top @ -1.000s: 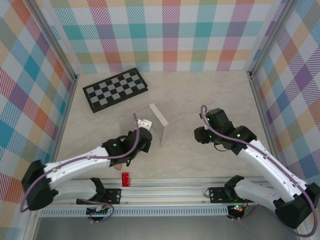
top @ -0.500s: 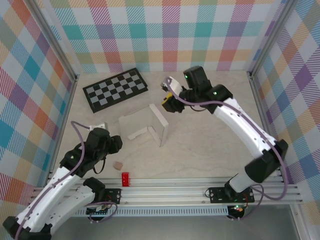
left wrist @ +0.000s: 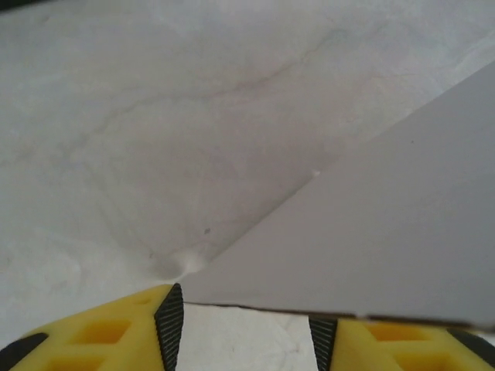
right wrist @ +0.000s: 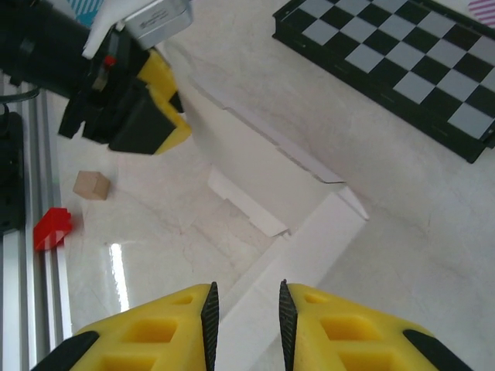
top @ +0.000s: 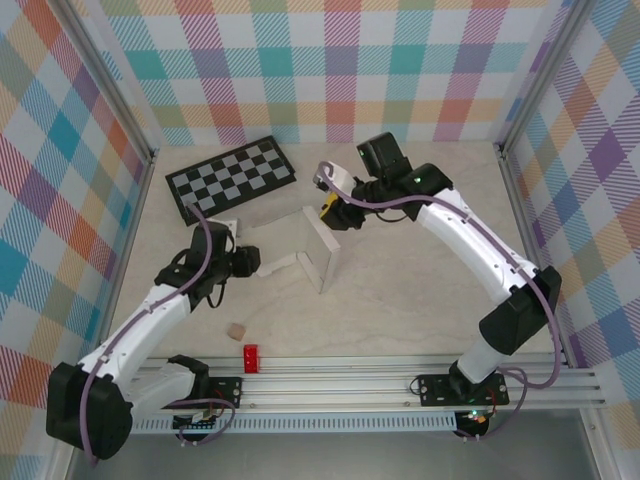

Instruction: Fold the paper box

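Observation:
The paper box is a white cardboard sheet lying partly flat, with one long panel raised upright on its right side. My left gripper sits low at the sheet's left edge, jaws open; in the left wrist view that edge runs just ahead of the left gripper. My right gripper hovers at the far end of the raised panel. In the right wrist view the right gripper stands open with a narrow gap above the panel, not pinching it.
A black-and-grey checkerboard lies at the back left, close behind the box. A small tan cube and a red block sit near the front rail. Plaid walls close in three sides.
The left arm has moved back in from the front left to the sheet's left edge, jaws open. The right arm swung earlier to the far side and has since edged slightly left.

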